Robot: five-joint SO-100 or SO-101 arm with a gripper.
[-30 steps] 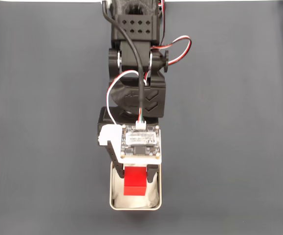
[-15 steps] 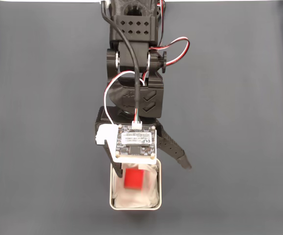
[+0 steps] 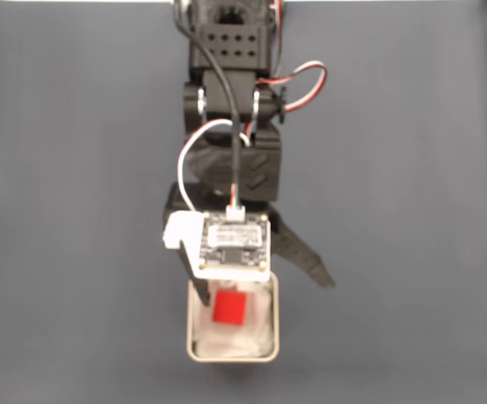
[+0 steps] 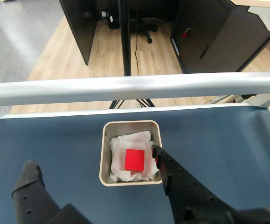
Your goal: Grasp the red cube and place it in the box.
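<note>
Dark mat (image 3: pixel 75 210), red cube (image 4: pixel 135 159) inside box (image 4: pixel 105 154), pincer (image 4: pixel 93 168) spread wide, box partly hidden overhead.

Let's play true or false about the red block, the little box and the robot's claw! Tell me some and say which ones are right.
1. The red cube lies inside the box. True.
2. The gripper is squeezing the cube. False: its jaws are spread wide and the cube lies free on the white paper.
3. The box sits on a dark blue-grey table. True.
4. The box is tipped on its side. False: it stands upright, open side up.
5. In the wrist view, a wooden floor shows beyond the table. True.
</note>
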